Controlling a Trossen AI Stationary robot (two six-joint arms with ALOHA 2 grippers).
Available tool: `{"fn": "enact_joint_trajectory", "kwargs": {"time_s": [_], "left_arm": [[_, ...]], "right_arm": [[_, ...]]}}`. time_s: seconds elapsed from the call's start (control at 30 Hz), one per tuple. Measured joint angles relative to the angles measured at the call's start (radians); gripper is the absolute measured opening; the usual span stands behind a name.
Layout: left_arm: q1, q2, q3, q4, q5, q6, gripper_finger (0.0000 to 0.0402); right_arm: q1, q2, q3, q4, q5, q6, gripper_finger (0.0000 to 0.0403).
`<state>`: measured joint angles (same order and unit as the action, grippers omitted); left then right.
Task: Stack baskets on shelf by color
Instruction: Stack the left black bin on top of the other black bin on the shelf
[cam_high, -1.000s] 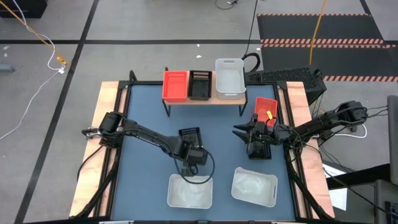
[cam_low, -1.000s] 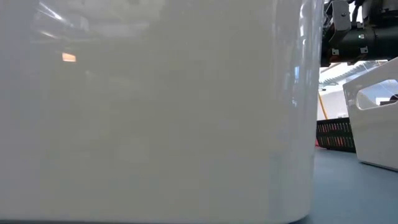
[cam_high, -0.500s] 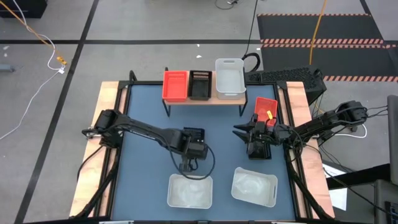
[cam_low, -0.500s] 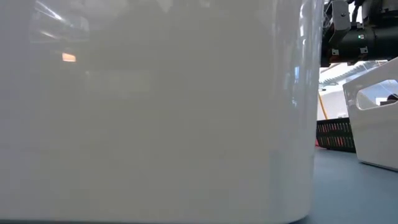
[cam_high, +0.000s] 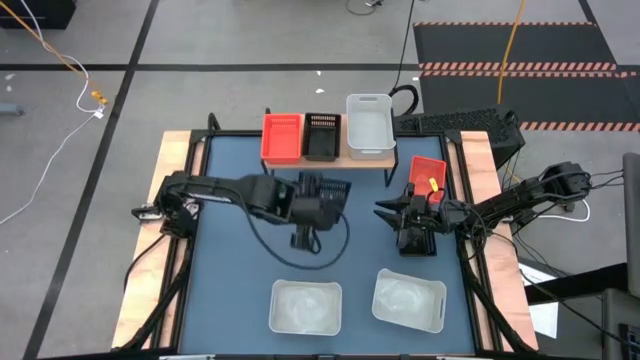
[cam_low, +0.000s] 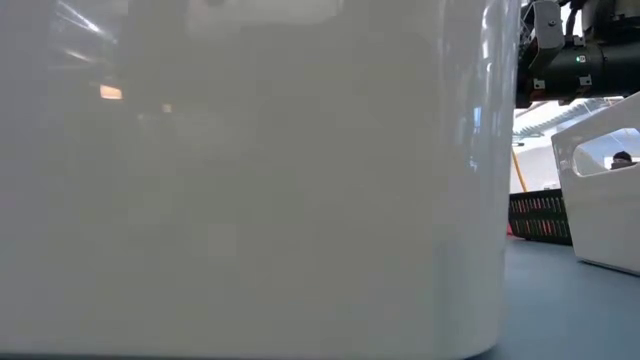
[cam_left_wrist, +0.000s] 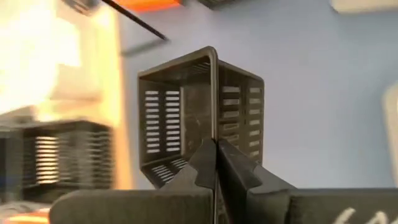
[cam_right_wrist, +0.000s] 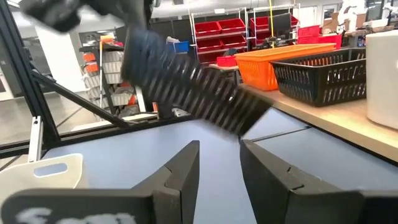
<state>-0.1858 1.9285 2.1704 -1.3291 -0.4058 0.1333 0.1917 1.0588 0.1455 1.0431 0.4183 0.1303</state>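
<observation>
Gripping a black slotted basket (cam_high: 322, 190) by its wall in my clamped left gripper (cam_left_wrist: 216, 163), I hold it aloft near the shelf (cam_high: 330, 157) for stacking, while my right gripper (cam_right_wrist: 219, 163) waits, fingers parted and empty.

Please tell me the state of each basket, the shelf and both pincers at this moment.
Left pincer: shut on a black slotted basket, lifted and tilted.
Right pincer: open, holding nothing, near the red basket on the table.
Shelf: carries a red, a black and a white basket, side by side.
Two white baskets: upright on the table, unstacked.
</observation>
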Motion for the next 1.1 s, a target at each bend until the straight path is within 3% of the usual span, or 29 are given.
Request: {"fn": "enact_joint_trajectory", "kwargs": {"time_s": [0.23, 0.4, 0.53, 0.67, 1.1], "left_arm": [[0.062, -0.002, 0.166, -0.014, -0.068, 0.096, 0.0005], [0.124, -0.001, 0.174, -0.007, -0.075, 0.146, 0.0004], [0.187, 0.007, 0.174, -0.003, -0.162, 0.153, 0.0003], [0.255, 0.015, 0.172, 0.006, -0.179, 0.154, 0.0004], [0.382, 0.018, -0.03, 0.183, -0.181, 0.28, 0.0003]], "right_arm": [[0.0, 0.0, 0.0, 0.0, 0.0, -0.003, 0.0109], [0.0, 0.0, 0.0, -0.004, 0.0, -0.015, 0.0109], [0.0, 0.0, 0.0, -0.014, 0.0, -0.015, 0.0109], [0.0, 0.0, 0.0, -0.016, 0.0, -0.015, 0.0109], [0.0, 0.0, 0.0, -0.026, 0.003, -0.038, 0.0109]]}}
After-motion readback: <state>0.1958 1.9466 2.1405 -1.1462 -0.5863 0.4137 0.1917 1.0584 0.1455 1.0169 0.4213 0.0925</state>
